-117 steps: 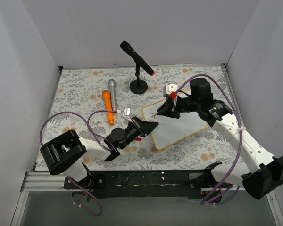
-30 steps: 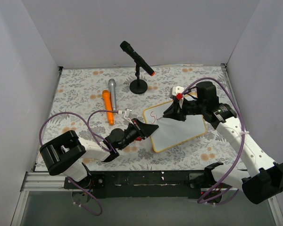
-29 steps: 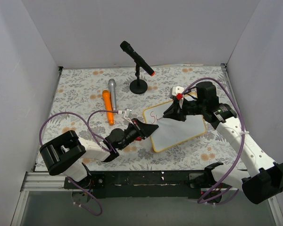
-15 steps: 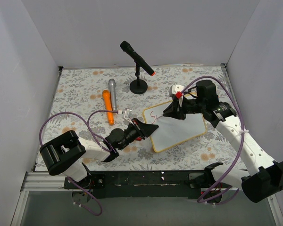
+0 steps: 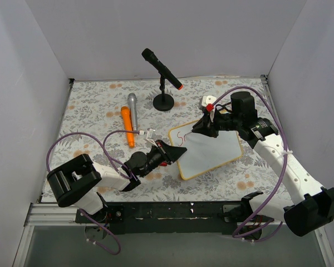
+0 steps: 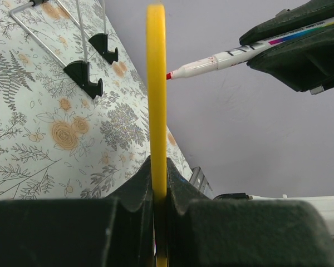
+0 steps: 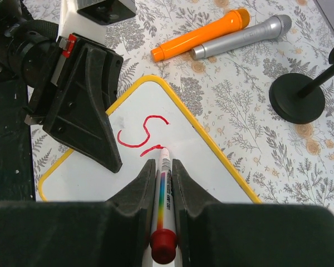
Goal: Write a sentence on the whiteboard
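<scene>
Two-arm writing arrangement. The small rectangular whiteboard with a thin yellow rim (image 5: 211, 153) is held up above the floral-patterned table cover (image 5: 94, 105), right of centre and in front of both arm bases. The left gripper (image 5: 176, 151) is closed on the board's left edge; in the left wrist view the yellow rim runs straight between its pinched fingers (image 6: 139, 186). This grip appears to serve as an anchor, so that the light board does not slide or turn under the pressure of the pen. The right gripper (image 7: 160, 167) is clamped narrowly on a white marker with a red cap and rainbow-striped barrel (image 7: 162, 192). The barrel lies along the fingers and the red tip points down onto the board, an orientation that lets wrist motion translate directly into strokes. The sentence in red ink (image 7: 142, 132) has barely begun: an "S" and a short curved stroke beside it stand near the board's upper left corner, with the tip touching the end of that stroke. Most of the white surface is bare, so the task is judged to be at an early stage. An orange microphone (image 5: 126, 126), a silver microphone (image 5: 132, 110) and a black microphone on a round-based stand (image 5: 162, 69) sit well apart from the board, outside the writing area.
</scene>
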`<state>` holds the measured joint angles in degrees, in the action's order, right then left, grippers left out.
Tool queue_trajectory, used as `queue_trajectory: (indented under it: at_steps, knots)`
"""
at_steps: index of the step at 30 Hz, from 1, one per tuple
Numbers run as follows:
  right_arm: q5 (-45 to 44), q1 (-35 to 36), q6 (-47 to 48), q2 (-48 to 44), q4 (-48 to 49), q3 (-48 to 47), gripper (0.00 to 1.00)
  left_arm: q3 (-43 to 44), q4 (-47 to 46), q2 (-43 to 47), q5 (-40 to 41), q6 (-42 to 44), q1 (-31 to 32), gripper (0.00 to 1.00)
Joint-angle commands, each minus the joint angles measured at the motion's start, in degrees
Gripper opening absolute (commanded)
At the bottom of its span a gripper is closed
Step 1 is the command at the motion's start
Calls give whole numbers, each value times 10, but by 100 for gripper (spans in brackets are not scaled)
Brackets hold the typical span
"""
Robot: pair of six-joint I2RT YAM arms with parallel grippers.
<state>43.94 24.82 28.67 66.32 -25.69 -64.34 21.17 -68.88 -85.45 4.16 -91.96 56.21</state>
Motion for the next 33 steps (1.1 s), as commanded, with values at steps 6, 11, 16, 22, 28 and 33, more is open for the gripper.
queue_trajectory:
  at_steps: [6, 11, 16, 22, 28, 33]
  knots:
    - [-21, -4, 15, -13, -1, -4, 1, 14, -257, 24, -3, -11, 3, 0]
    - [2, -4, 50, -17, -42, 4, 1, 12, -257, 27, -1, -9, 3, 0]
    - [15, -4, 68, -19, -73, 11, 1, 13, -260, 23, -2, -9, 3, 0]
    - [11, -4, 69, -20, -71, 9, 1, 13, -259, 25, -3, -9, 3, 0]
    - [11, -5, 48, -6, -45, -12, 1, 14, -260, 21, -6, -13, 2, 0]
    - [4, -4, 34, 4, -20, -21, 1, 15, -260, 21, -6, -13, 2, 0]
